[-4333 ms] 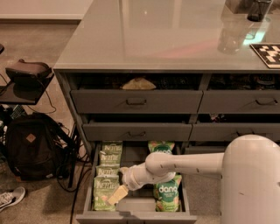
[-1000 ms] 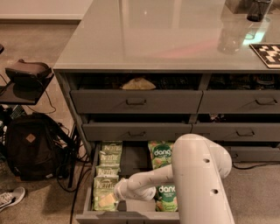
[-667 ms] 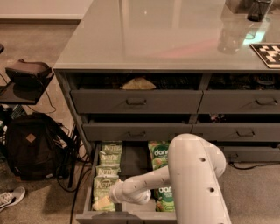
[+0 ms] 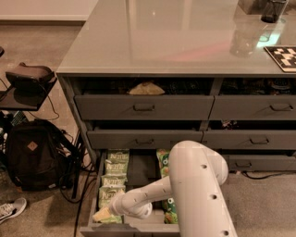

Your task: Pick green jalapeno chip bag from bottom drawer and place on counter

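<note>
The bottom drawer (image 4: 124, 228) is pulled open at the foot of the cabinet. Several pale green jalapeno chip bags (image 4: 114, 181) lie in a column along its left side. Darker green "dang" bags (image 4: 163, 161) lie to the right, mostly hidden by my arm. My gripper (image 4: 101, 215) is low in the drawer's front left corner, at the nearest jalapeno bag (image 4: 109, 196). My large white arm (image 4: 199, 185) covers the drawer's right half. The glossy grey counter (image 4: 162, 37) stretches above.
The top left drawer stands ajar with a tan item (image 4: 145, 88) inside. A clear container (image 4: 243, 39), a dark cup (image 4: 273, 9) and a checkered tag (image 4: 283, 56) sit on the counter's right. A black backpack (image 4: 32, 152), cables (image 4: 78, 166), a shoe (image 4: 11, 208) and a small stand (image 4: 30, 76) are on the left.
My arm has swung in over the drawer's right side. The gripper has gone down and toward the drawer's front left corner, onto the nearest bags.
</note>
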Controlling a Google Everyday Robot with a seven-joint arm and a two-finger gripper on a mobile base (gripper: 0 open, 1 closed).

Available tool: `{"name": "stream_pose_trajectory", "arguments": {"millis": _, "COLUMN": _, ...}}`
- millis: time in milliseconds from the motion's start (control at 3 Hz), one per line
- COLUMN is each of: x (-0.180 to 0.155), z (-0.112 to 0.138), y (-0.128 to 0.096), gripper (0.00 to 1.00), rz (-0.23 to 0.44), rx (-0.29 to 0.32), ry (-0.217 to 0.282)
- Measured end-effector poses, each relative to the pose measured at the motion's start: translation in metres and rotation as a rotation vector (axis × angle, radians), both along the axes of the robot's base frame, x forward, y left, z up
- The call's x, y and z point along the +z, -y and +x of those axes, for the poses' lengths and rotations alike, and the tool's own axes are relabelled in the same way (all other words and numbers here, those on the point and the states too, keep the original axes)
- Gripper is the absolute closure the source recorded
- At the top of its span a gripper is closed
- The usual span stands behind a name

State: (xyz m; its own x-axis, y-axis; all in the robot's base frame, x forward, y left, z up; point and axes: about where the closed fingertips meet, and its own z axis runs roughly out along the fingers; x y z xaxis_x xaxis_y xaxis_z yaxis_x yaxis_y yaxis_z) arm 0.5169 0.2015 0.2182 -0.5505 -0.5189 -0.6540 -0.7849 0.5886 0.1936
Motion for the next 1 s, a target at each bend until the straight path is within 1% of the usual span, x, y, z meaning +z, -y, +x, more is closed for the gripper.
{"name": "stream_pose_trajectory", "arguments": {"millis": 667, "x": -0.036, "z": 0.015, "y": -0.004, "gripper": 0.0, "rz": -0.036, "rx": -0.068, "ry": -0.007}}
{"name": "stream_pose_trajectory", "arguments": {"millis": 1000, "x": -0.052, "z": 0.019, "y": -0.01, "gripper": 0.0, "rz": -0.05, "rx": -0.074, "ry": -0.007}}
